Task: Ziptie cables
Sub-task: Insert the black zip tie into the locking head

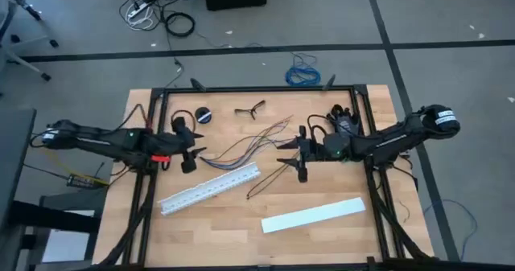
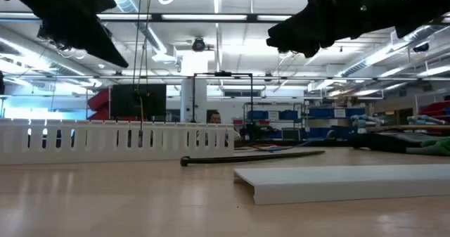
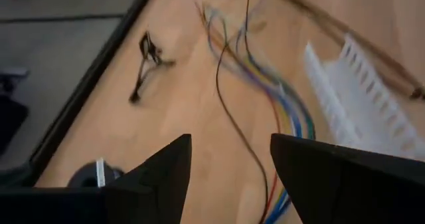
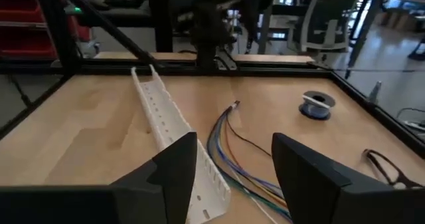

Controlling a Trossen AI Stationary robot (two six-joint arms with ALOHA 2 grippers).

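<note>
The cables point(image 1: 241, 148), a loose bunch of thin grey, purplish, blue and dark wires, lie fanned out on the wooden table between my two grippers. They also show in the wrist views, as the cables point(image 3: 265, 91) and the cables point(image 4: 232, 154). My left gripper point(image 1: 191, 154) hovers open above the bunch's left end, and the left wrist view shows my left gripper point(image 3: 229, 144) with nothing between its fingers. My right gripper point(image 1: 294, 160) hovers open at the bunch's right end, and my right gripper point(image 4: 232, 147) is likewise empty. Black zip ties point(image 1: 251, 108) lie by my right gripper.
A white slotted strip point(image 1: 209, 188) lies slantwise just nearer than the cables. A flat white cover point(image 1: 314, 215) lies near the front right. A small spool point(image 1: 203, 115) sits at the far left. A small black hand tool lies toward the far edge. A blue coiled cable point(image 1: 303, 74) is on the floor.
</note>
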